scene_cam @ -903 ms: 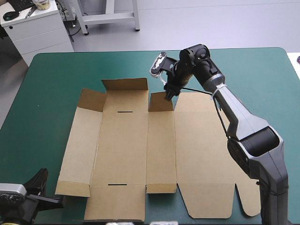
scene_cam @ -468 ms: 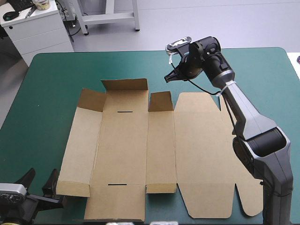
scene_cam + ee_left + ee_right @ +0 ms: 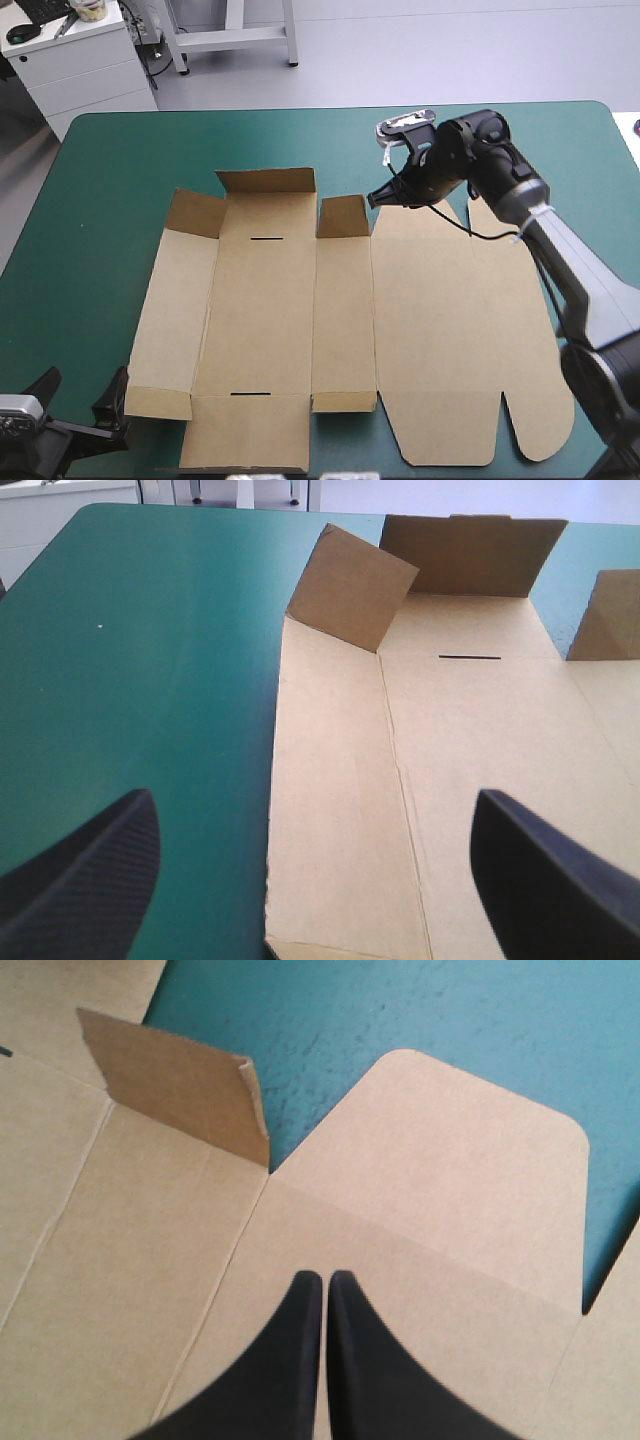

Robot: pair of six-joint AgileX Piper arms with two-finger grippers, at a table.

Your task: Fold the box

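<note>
High view: R gripper (image 3: 380, 198) fingers pressed together, empty, over far edge of box (image 3: 270, 320) | L gripper (image 3: 80, 395) spread wide, empty, by box near-left corner | box flat on teal-green cover (image 3: 100, 170), far flaps (image 3: 266, 180) raised

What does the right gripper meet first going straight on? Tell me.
The right gripper, jaws shut, points down at the box. It would likely meet flat board first, near the rounded flap crease. Its height above the board is unclear.
</note>
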